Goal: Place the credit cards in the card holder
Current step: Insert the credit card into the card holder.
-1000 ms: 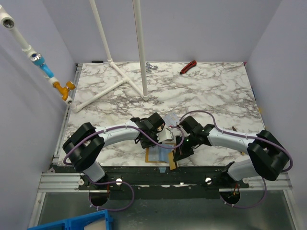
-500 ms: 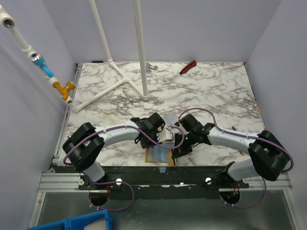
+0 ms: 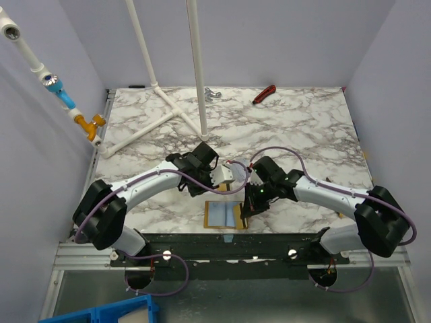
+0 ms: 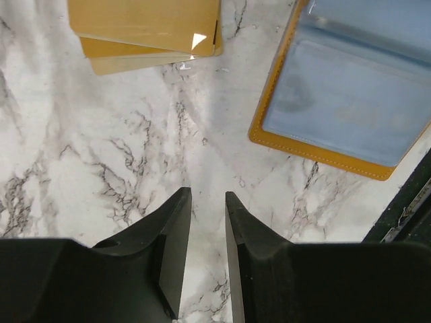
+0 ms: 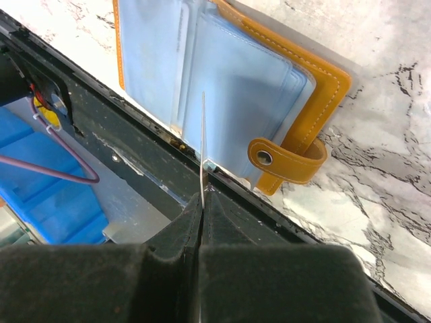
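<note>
Marbled worktop [image 3: 303,134] | left pincer [image 4: 206,222] has pulled back toward upper frame, slightly spread, empty | right pincer [image 5: 201,202] pressed on one card [image 5: 203,145] edge-on over open card holder [image 5: 229,94] | gold cards [image 4: 145,27] upper left, waiting | I judge insertion imminent

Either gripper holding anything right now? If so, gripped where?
Right gripper pinches a thin card edge-on by its near end, above the open card holder. Left gripper holds nothing, jaws slightly apart over bare marble.
</note>
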Controlling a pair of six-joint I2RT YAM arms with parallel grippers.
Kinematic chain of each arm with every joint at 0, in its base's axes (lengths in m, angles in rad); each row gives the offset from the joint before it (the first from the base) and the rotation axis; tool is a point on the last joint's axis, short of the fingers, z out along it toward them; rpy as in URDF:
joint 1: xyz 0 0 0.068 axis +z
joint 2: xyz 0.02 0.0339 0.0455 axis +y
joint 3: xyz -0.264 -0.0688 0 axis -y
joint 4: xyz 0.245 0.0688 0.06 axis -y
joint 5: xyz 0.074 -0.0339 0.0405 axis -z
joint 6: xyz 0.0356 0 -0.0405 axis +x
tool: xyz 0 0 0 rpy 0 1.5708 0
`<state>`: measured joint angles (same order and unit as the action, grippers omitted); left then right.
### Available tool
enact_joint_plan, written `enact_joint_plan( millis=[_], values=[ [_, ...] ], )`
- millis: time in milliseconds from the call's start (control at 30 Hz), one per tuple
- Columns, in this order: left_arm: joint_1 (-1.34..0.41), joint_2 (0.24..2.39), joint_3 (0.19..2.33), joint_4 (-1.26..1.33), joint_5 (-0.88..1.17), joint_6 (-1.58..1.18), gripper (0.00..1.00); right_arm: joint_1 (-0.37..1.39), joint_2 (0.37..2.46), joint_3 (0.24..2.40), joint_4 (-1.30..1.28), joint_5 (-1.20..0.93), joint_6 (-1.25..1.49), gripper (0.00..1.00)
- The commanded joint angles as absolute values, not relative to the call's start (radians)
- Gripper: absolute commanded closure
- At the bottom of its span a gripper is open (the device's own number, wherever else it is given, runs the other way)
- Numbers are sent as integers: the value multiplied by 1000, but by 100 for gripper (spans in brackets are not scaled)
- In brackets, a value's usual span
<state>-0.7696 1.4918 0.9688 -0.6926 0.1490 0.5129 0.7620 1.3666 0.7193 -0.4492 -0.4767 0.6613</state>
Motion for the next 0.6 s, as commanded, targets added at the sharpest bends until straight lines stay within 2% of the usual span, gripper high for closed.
enact_joint_plan(
  millis=[0,167,367,567],
  values=[
    [-750,1436,1006,-749,225,557,71,764,1384,744,-395,-488,670,99],
    [-768,1473,999,-725,298,529,71,765,1445,776,-282,-481,698,99],
    [-809,1473,914,-642,285,537,71,765,1520,731,-113,-502,751,99],
    [-841,1441,850,-601,277,550,74,765,1575,701,-92,-498,754,99]
  ],
)
